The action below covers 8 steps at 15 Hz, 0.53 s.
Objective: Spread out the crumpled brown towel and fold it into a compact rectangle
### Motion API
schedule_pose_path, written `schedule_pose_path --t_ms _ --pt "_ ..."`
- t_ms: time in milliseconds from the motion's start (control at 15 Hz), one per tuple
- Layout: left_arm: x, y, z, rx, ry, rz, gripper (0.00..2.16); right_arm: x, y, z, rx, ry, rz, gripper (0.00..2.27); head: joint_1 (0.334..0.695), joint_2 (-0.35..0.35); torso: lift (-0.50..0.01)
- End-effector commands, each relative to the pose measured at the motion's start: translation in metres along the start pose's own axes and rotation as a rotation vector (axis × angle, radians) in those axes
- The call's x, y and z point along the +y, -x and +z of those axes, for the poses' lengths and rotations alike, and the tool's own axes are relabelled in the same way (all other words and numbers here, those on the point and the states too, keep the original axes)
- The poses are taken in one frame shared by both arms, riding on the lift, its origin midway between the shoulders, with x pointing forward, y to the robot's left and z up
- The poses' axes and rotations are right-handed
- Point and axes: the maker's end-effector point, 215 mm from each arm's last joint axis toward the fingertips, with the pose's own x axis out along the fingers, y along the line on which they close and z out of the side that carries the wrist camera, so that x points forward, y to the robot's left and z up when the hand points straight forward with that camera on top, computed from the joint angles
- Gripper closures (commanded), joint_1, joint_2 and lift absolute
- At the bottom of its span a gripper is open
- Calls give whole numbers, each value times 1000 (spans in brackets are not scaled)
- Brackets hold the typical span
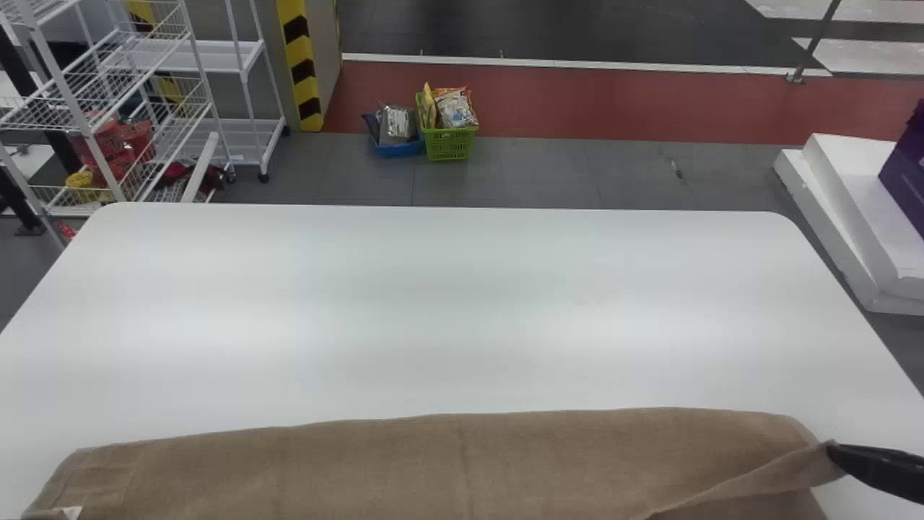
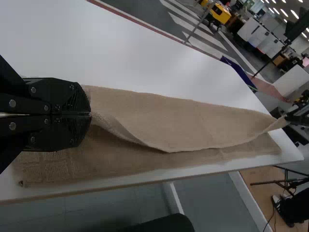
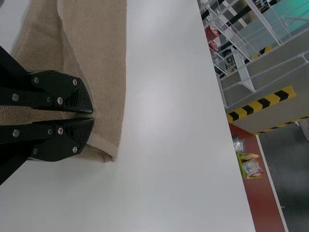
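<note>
Beyond the far edge of the white surface [image 1: 462, 310], a green basket [image 1: 447, 146] stands on the grey floor [image 1: 534, 173], with a white rack [image 1: 216, 55] past the far left corner. The brown towel [image 1: 375, 469] lies as a long band beside the near edge, reaching from the left side of the surface toward the near right corner. Its upper layer is partly raised over the lower one.

The left gripper [image 2: 90, 114] has its jaws closed on cloth at one end of the band; the right gripper [image 3: 93, 116] has its jaws pinched on the layer at the other end, where a narrow twist runs back from the grip.

The towel looks light, limp and softly textured, unlikely to slip from a firm pinch or to suffer from one, but too floppy to keep its shape unsupported. Both end corners of the upper layer seem the right places to hold, so the edge can be drawn straight and laid down evenly. If one side leads or the cloth slackens, the middle will probably sag and crease.
</note>
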Motion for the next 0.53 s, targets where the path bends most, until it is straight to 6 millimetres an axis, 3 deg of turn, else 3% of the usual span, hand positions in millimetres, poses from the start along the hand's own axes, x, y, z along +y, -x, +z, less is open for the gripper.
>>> schedule_pose_path --t_ms 0,467 --pt "-1 3 -2 7 0 2 1723 -1 3 0 -4 -2 -3 1021 695 -46 -127" --pt "-7 9 -5 22 0 -12 1723 -5 11 -1 -13 -10 -15 1021 695 -48 -127"
